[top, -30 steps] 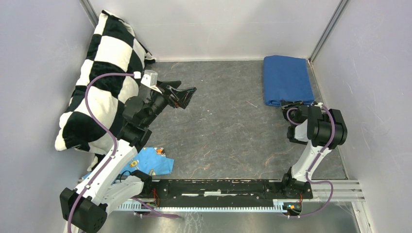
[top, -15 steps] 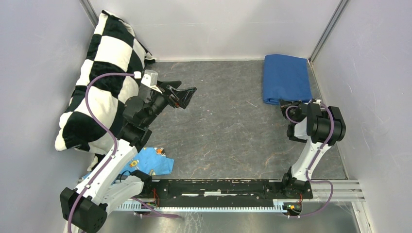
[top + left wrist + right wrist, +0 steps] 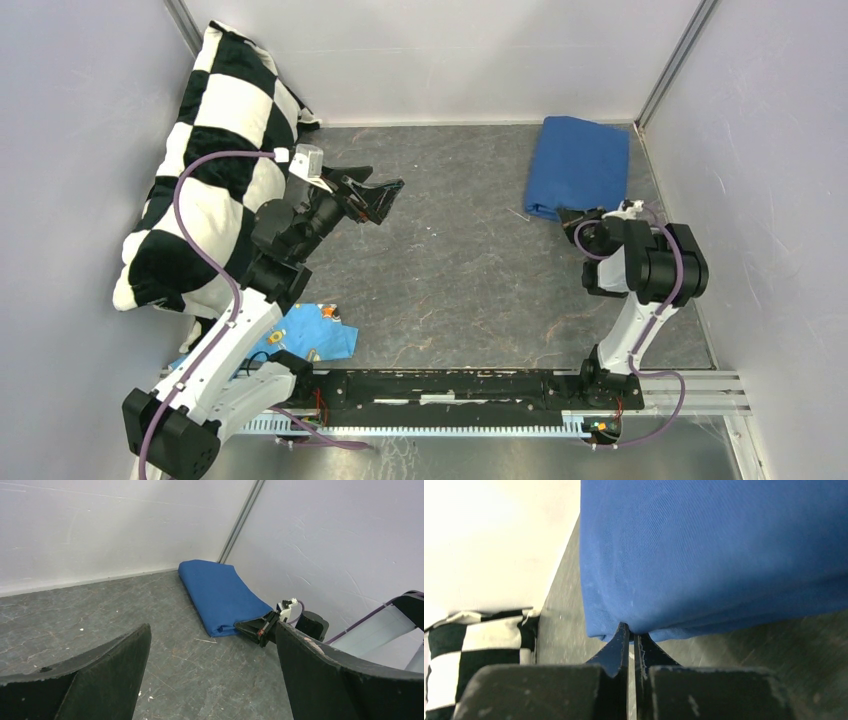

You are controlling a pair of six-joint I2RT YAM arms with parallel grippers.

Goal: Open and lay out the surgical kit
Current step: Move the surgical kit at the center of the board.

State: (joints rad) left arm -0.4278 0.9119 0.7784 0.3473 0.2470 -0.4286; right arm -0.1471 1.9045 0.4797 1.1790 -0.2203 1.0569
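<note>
The surgical kit (image 3: 580, 165) is a folded dark blue cloth bundle lying in the far right corner, turned slightly askew. It also shows in the left wrist view as a closed bundle (image 3: 220, 597). My right gripper (image 3: 568, 213) is at the bundle's near left corner, shut on a pinch of the blue cloth (image 3: 714, 555), with the fingertips (image 3: 631, 630) pressed together under the fold. My left gripper (image 3: 385, 200) hangs open over the middle left of the floor, nothing between its fingers (image 3: 212, 630). The tray and instruments are hidden inside the wrap.
A black-and-white checkered pillow (image 3: 215, 150) leans against the left wall. A light blue patterned cloth scrap (image 3: 310, 335) lies by the left arm's base. Grey walls close in the back and right sides next to the kit.
My right gripper shut on the kit's near edge and drew back leftward, dragging the bundle's near end left so it now lies askew. The left arm has stayed still.
</note>
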